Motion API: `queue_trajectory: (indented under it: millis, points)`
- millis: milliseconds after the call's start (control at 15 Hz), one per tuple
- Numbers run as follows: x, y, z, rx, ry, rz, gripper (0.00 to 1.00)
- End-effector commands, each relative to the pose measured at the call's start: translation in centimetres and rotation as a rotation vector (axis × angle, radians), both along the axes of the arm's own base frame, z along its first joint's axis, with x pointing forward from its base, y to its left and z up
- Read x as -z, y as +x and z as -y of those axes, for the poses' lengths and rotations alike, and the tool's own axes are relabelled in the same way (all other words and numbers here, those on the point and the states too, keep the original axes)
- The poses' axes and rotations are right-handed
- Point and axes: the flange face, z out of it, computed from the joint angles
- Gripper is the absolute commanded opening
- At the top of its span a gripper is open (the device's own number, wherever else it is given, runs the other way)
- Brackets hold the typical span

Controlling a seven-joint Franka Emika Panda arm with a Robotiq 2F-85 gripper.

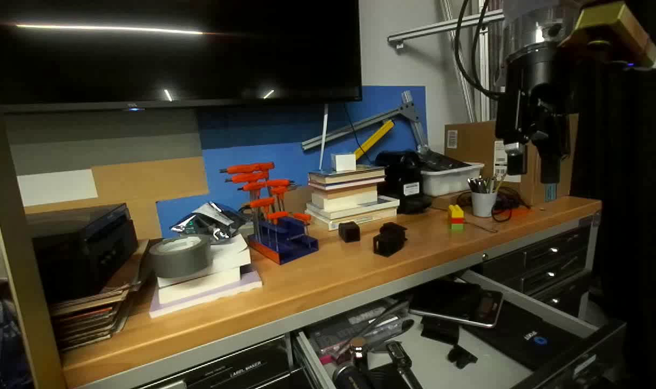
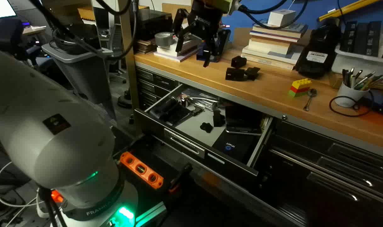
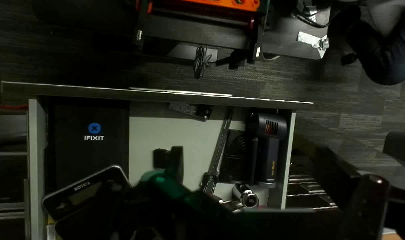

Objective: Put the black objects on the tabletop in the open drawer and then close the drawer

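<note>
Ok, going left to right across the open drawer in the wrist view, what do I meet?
Left drawer wall, black iFixit box, small black piece, calipers, black tool, right drawer wall.

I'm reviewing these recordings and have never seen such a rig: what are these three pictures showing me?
The machine is a robot arm with a black two-fingered gripper. Two pictures come from cameras standing outside the robot; the wrist camera's picture looks down into an open drawer. On the wooden workbench top sit small black blocky objects, a rack of orange-handled hex keys, stacked books and a cup of pens. The gripper hangs open, holding nothing.
</note>
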Motion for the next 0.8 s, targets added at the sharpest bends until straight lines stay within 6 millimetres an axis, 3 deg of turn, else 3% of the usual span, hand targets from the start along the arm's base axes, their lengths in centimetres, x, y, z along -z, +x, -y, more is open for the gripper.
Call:
queue_trajectory:
  millis: [0, 400, 733]
  points:
    - [-0.2, 0.1, 0.0, 0.0, -0.001, 0.004, 1.0]
    - [-0.5, 0.3, 0.0, 0.005, -0.001, 0.011, 1.0]
    - [1.5, 3.2, -2.7, 0.173, 0.009, 0.022, 1.0]
